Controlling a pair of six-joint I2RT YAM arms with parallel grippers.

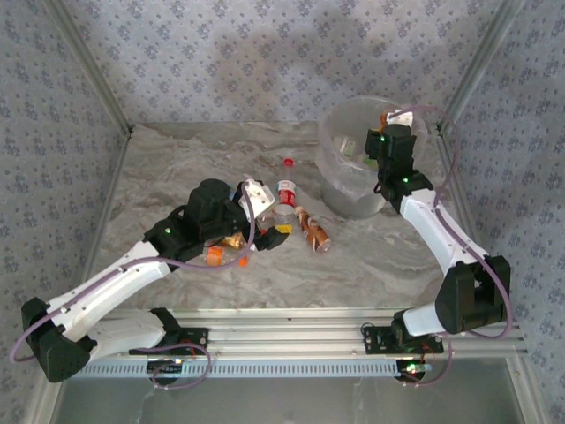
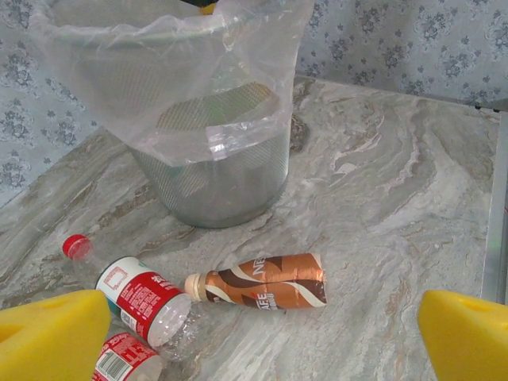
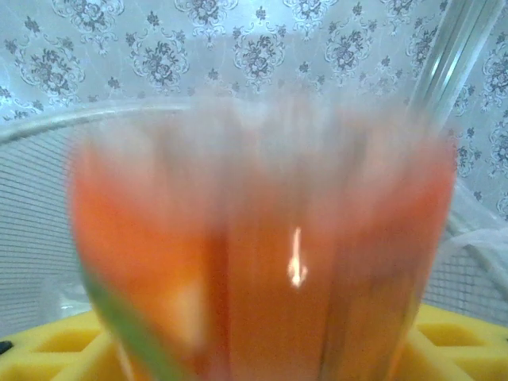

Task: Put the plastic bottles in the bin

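My right gripper (image 1: 378, 161) hangs over the bin (image 1: 332, 132), a round mesh basket with a clear bag liner (image 2: 206, 186). An orange-labelled plastic bottle (image 3: 262, 262) sits right in front of the right wrist camera, between the yellow fingers (image 3: 55, 349). It is streaked by vertical blur while the bin rim (image 3: 48, 131) behind stays sharp, so it looks loose in open jaws. My left gripper (image 1: 267, 235) (image 2: 262, 341) stands open and empty, high over the pile. Ahead of it lie a brown bottle (image 2: 266, 282) (image 1: 313, 231) and two red-labelled clear bottles (image 2: 143, 302) (image 2: 123, 361).
One red-labelled bottle, its red cap (image 1: 289, 162) on, lies on the marble table (image 1: 371, 265) left of the bin. More bottles, one orange (image 1: 216, 254), lie under the left arm. Patterned walls and metal posts (image 1: 88, 79) enclose the table on three sides.
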